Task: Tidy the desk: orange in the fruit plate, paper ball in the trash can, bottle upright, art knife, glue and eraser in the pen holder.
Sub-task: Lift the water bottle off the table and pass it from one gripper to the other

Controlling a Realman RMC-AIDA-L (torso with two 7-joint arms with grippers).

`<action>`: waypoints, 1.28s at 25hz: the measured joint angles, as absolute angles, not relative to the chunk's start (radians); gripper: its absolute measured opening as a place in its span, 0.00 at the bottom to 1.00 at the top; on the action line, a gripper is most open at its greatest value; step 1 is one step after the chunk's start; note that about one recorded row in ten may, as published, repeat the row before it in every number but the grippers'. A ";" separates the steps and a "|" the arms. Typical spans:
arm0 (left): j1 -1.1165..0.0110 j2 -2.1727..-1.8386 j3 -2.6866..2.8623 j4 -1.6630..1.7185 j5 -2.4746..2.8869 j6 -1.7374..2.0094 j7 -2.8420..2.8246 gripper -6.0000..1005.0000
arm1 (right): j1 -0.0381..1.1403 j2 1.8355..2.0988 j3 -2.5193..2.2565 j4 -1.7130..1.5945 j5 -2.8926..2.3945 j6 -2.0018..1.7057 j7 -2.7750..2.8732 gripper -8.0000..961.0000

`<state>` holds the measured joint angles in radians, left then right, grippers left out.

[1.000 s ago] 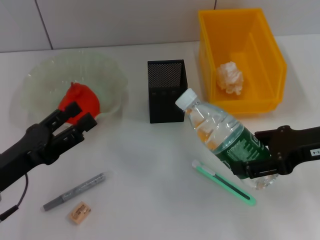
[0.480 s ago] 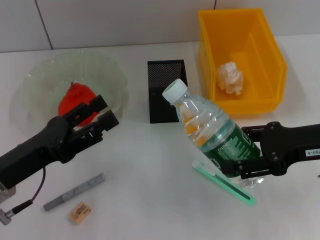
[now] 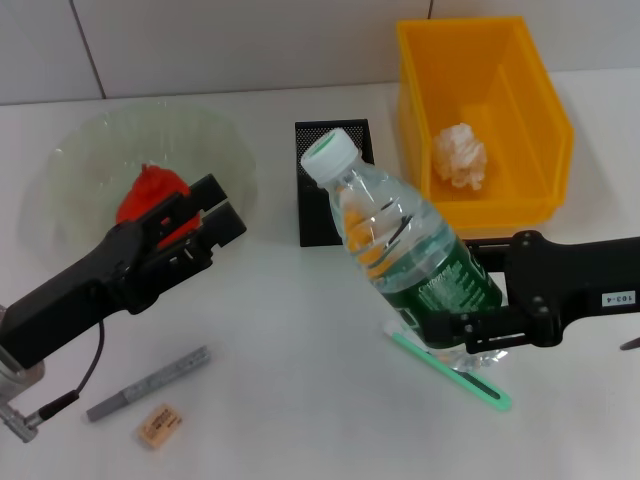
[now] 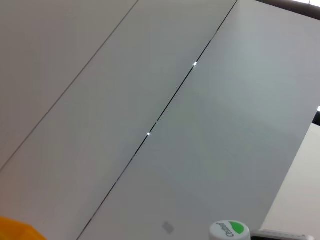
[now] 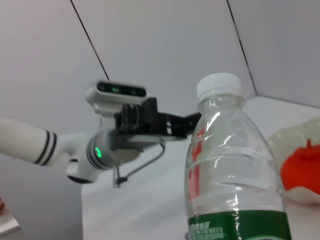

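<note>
The bottle [image 3: 405, 255] is clear plastic with a white cap marked green on top, a dark green label with white lettering, and an orange tint showing through its upper body. The trash can [image 3: 530, 200] is bright yellow-orange, the paper ball [image 3: 459, 155] inside it white. The pen holder [image 3: 322, 170] is black mesh. The fruit plate [image 3: 95, 150] is pale translucent green glass, the orange [image 3: 150, 193] on it red-orange. The art knife [image 3: 470, 377] is mint green, the glue [image 3: 148, 383] grey, the eraser [image 3: 159, 424] tan. Both grippers are black; the table [image 3: 290, 340] is white.
</note>
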<state>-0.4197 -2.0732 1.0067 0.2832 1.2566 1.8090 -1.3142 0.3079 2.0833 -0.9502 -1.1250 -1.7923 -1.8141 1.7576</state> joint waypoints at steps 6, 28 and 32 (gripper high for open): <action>-0.451 -2.076 1.021 0.244 1.254 1.816 -1.312 0.86 | 0.333 2.085 -0.971 -1.095 -1.791 -1.815 1.744 0.79; -0.507 -2.080 1.047 0.202 1.244 1.818 -1.307 0.86 | 0.430 2.086 -1.096 -0.967 -1.763 -1.733 1.706 0.79; -0.508 -2.080 1.045 0.194 1.226 1.825 -1.290 0.86 | 0.440 2.086 -1.128 -0.949 -1.750 -1.715 1.705 0.79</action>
